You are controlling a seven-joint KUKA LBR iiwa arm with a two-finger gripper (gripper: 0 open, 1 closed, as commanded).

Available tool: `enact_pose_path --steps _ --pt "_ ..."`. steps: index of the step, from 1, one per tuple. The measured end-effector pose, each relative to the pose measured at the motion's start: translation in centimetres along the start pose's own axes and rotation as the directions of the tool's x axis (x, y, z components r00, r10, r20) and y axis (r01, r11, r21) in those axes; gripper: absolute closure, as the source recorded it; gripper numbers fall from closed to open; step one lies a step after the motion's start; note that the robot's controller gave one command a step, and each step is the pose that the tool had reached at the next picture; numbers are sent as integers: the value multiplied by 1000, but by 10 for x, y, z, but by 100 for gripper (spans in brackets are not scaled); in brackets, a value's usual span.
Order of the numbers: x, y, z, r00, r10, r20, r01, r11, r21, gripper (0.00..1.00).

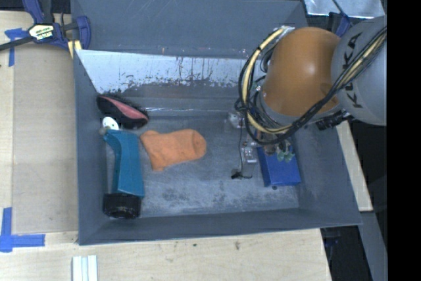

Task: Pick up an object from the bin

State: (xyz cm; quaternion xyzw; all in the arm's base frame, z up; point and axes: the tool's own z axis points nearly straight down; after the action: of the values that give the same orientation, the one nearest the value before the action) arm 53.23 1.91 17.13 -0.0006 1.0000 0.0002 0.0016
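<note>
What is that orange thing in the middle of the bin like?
The orange thing looks like soft cloth, maybe a rolled sock or a stuffed pouch. It is lumpy, rounded at its right end and wider at its left, with soft folds. It lies flat on the floor of the bin, near the middle. Its left end is close beside the blue handle; whether they touch I cannot tell. Nothing lies on it.

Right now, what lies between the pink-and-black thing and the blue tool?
In the camera view, a small white round thing sits there, just under the pink-and-black thing, at the upper end of the blue tool.
</note>
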Motion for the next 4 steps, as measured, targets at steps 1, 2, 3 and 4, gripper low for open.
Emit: enact_pose_path --steps 1,2,3,4 --pt "-35 57 66 993 -116 6 116 993 0 0" --pt "-35 70 50 1000 -26 -6 26 1000 0 0" --pt "-41 83 40 996 -91 3 91 996 0 0" --pt "-34 94 104 978 -207 -3 207 978 0 0"
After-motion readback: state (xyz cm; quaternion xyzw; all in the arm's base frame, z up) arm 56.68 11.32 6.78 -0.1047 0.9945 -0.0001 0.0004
